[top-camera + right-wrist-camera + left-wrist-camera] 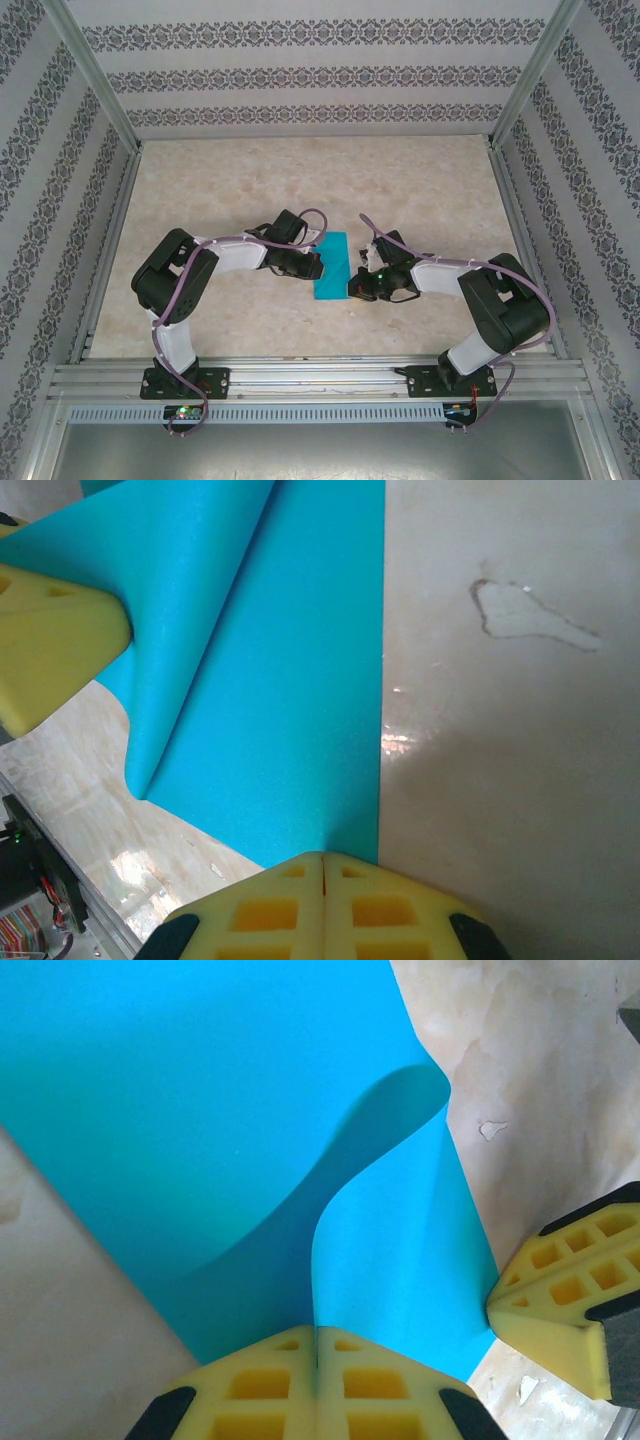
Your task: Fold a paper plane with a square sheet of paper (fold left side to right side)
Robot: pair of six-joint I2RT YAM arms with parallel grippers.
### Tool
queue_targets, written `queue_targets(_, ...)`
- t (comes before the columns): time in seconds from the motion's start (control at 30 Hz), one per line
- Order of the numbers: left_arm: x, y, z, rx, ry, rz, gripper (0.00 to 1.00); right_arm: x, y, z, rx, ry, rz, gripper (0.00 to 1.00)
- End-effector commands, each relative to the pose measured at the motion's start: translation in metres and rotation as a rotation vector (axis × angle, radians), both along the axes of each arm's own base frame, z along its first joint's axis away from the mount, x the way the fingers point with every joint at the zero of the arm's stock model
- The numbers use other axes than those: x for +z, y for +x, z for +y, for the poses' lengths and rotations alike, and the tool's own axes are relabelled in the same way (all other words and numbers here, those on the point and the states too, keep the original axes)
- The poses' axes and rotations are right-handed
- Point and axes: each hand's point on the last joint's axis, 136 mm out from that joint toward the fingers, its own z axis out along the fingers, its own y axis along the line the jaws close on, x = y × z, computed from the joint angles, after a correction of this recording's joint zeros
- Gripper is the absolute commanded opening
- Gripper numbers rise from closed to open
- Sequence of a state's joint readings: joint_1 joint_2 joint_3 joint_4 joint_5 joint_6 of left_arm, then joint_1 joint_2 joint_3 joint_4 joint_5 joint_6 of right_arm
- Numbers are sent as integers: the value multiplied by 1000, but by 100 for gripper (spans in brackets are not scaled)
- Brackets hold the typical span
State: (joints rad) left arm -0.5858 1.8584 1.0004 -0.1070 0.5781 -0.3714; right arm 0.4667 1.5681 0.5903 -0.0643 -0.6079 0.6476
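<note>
The sheet of paper point(200, 1110) is looking matt and smooth, the table point(540, 1080) beside it is shining glossy, and the left gripper point(318, 1350) on its edge is showing matt yellow plastic.

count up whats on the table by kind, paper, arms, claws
square sheet of paper, turquoise: 1
robot arms: 2 (left arm, right arm)
claws with yellow fingers: 2 (left claw, right claw)
total: 5

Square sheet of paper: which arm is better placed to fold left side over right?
Probably left: left gripper pinches the sheet, its flap lifted; right gripper pinches the right edge.
</note>
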Motion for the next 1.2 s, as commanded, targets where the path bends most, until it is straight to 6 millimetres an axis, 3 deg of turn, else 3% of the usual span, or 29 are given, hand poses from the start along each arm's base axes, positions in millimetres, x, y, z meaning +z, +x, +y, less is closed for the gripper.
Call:
queue_targets(0.0,-12,5,6,5,16,-12,0,-20,-11,-15,-8,-86,60,0)
queue_targets(0.4,-28,-1,11,-3,51,24,0,-13,-8,-11,-6,-63,51,0)
queue_targets(0.63,-31,-5,14,-4,58,29,0,29,13,2,-34,64,-50,4)
queue_targets(0.77,-31,-6,12,-8,58,29,0,43,25,11,-41,111,-99,0)
queue_targets(1.17,-32,-7,11,-16,69,29,0,42,54,46,-23,138,-133,0)
